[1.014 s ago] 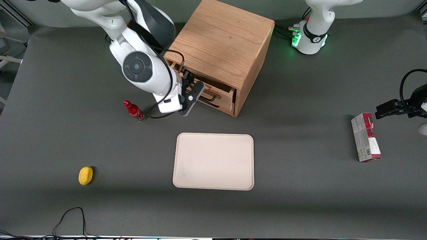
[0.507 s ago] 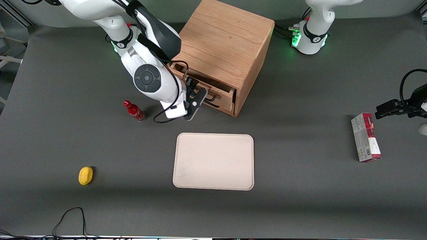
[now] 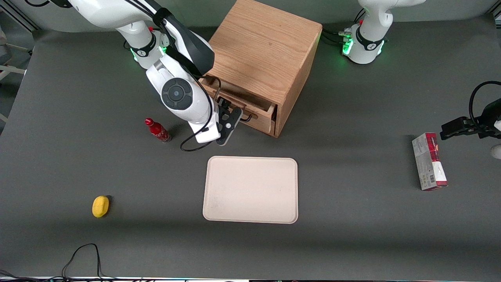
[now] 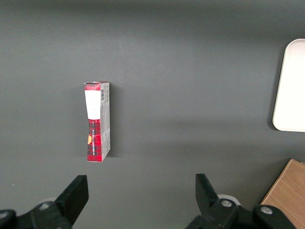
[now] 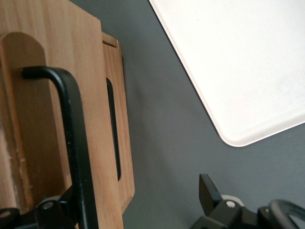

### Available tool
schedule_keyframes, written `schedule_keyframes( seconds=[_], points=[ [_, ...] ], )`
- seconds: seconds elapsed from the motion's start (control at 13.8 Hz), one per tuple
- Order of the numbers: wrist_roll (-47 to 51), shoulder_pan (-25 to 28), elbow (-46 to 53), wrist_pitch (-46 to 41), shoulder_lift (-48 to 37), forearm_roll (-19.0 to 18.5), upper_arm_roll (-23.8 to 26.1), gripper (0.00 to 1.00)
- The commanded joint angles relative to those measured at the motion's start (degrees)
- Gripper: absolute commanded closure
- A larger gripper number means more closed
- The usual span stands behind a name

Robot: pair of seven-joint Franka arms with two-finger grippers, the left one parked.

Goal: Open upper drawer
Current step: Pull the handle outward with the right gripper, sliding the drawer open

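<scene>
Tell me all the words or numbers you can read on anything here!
No text here can be read.
Red bottle: white marks on its label, too small to read.
Red and white box: print and a barcode, too blurred to read.
Cabinet, upper drawer and tray: no writing.
The gripper, at the upper drawer's black handle, shows no label.

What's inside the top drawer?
The upper drawer is open only a crack, showing bare oak edges. Whether anything lies inside cannot be seen: the cabinet top covers it. The gripper sits at its black handle.
</scene>
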Motion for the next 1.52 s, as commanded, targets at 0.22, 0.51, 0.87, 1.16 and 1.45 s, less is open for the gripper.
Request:
schedule_keyframes(
  seconds=[0.22,0.51,0.87,1.16,1.45],
  points=[
    [-6.1,-0.2,11.4,-0.9,7.5,-4.7,-5.5,0.0],
    [-8.2,-0.3,15.2,-1.0,10.2,-4.8,-8.4,0.0],
    [-8.4,-0.5,16.8,-2.7,10.2,-4.6,-8.5,0.0],
    [-8.0,-0.4,24.4,-12.7,8.7,-4.7,-8.3,0.0],
    [-4.8,-0.6,27.0,-15.8,2.8,-2.1,-13.1,0.0]
  ],
)
